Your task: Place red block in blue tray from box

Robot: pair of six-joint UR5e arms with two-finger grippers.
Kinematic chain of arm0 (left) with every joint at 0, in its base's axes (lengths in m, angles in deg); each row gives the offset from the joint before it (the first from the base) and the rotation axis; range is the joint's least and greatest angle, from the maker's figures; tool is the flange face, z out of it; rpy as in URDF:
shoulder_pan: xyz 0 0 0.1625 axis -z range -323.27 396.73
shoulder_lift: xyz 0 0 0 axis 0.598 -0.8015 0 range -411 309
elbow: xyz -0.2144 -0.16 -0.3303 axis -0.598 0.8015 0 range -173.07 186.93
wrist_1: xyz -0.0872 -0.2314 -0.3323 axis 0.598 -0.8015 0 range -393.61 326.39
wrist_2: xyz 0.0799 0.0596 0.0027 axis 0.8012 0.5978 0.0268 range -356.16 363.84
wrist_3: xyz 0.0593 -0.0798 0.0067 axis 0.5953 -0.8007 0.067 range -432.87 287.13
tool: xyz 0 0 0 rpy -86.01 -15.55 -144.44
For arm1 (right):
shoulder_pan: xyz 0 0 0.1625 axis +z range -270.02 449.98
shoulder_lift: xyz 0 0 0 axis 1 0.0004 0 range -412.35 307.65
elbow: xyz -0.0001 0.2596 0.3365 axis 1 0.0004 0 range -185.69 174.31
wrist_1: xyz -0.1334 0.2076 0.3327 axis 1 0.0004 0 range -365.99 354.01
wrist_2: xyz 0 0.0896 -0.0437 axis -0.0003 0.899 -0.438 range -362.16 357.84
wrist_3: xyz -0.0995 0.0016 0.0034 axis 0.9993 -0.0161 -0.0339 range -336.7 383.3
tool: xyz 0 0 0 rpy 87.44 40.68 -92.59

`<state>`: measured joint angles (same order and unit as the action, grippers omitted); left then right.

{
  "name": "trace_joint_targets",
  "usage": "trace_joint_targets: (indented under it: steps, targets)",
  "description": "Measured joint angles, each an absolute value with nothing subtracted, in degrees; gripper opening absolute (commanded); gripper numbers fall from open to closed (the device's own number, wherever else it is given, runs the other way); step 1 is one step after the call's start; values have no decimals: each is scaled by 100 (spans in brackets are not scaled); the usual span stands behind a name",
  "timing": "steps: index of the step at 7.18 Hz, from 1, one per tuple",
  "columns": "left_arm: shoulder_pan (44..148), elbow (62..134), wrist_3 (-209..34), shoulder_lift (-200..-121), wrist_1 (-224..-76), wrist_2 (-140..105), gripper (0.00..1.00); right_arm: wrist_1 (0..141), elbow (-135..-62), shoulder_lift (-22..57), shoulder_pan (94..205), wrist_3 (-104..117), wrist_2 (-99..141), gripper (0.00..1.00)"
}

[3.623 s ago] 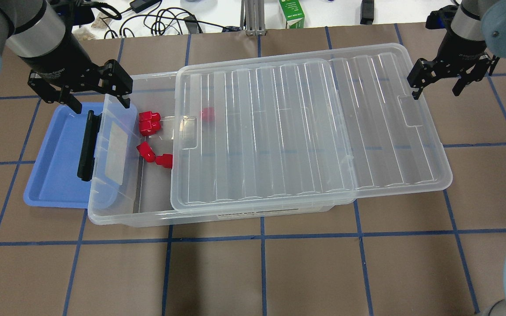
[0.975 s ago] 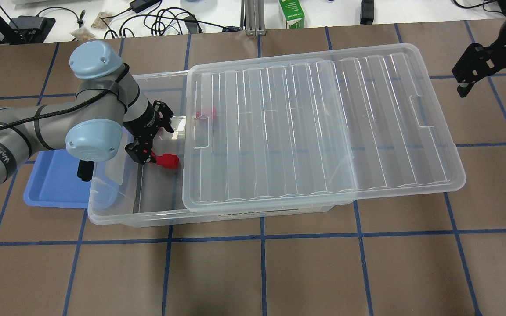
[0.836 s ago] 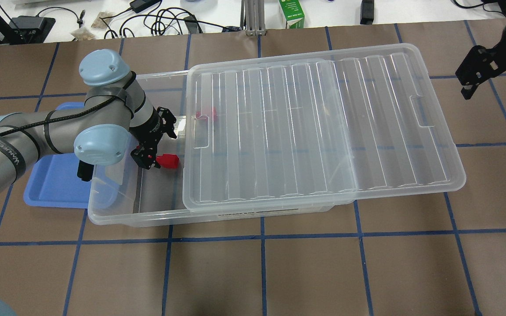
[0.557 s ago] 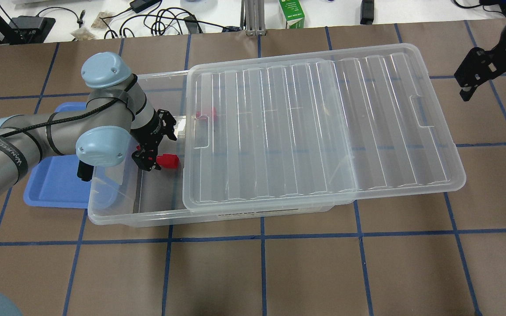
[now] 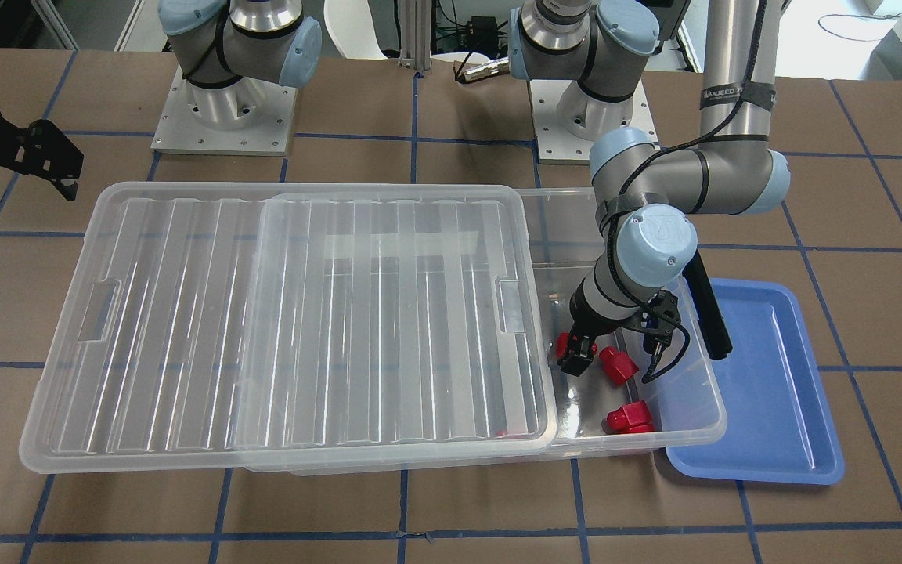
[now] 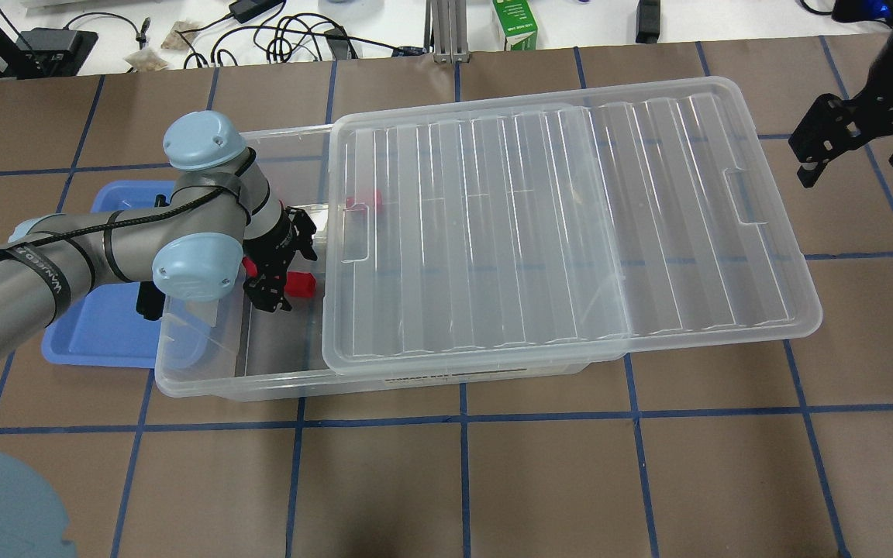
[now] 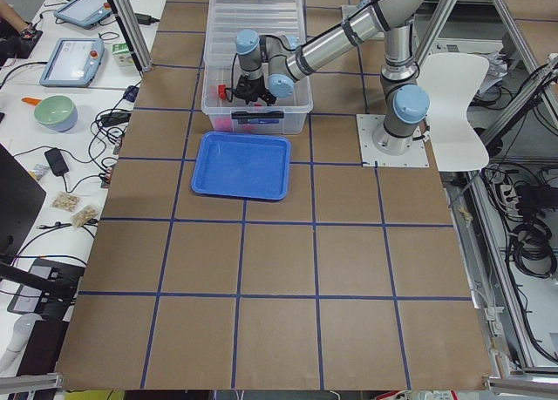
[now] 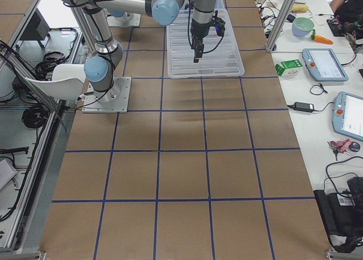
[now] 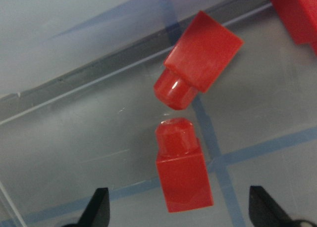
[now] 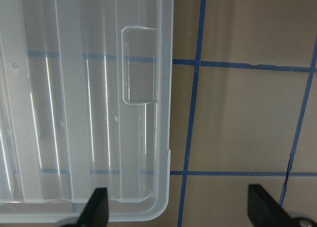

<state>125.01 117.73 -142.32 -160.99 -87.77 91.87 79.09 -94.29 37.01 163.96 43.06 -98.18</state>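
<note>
- Position of left gripper [image 6: 285, 267]: down inside the uncovered end of the box [image 6: 206, 381]; jaws spread wide, nothing held; fingertips [image 9: 100, 207] at either side of the wrist view; height above the box floor not clear.
- Target, red block [image 9: 184, 180]: lying on the box floor, squarely between the open jaws, touching neither; long axis crosswise to the line between the fingertips, stub at the far end; flat sides facing the fingers, so judged well lined up for a straight descent and pinch.
- Neighbour, second red block [image 9: 203, 59]: just beyond the target, tilted, stub aimed at the target's stub, narrowly apart; third red block [image 9: 297, 12] at the corner of the wrist view; judged risk of nudging the neighbour on closing.
- Cover, lid [image 6: 563, 232]: resting over most of the box, offset toward the robot's right.
- Destination, blue tray [image 5: 764, 407]: on the table just beside the box's open end; no red block in it.
- Standby, right gripper [image 6: 856, 159]: well apart, past the lid's far end; jaws open, nothing held; left arm far nearer the target.
</note>
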Motion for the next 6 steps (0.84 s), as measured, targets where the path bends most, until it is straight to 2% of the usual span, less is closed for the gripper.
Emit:
trace_joint_targets:
  steps: [1,2,3,4,5,6]
  targets:
    - [12499,11775,-14233,-16170,-8696,9182,93,7928,-9432,3695,16388,4310,-9814,100]
    - [12498,11775,-14235,-16254,-8615,9181,83,7935,-9432,3699,16384,4308,-9811,100]
    - [12497,11775,-14244,-16326,-8536,9180,38,7927,-9433,3715,16384,4294,-9812,100]
    - [12497,11775,-14249,-16376,-8457,9159,11,7917,-9433,3720,16384,4287,-9811,100]
    - [12497,11775,-14240,-16410,-8377,9129,0,7905,-9437,3714,16384,4286,-9810,100]
    - [12495,11768,-14207,-16418,-8321,9126,0,7879,-9442,3720,16385,4267,-9811,100]
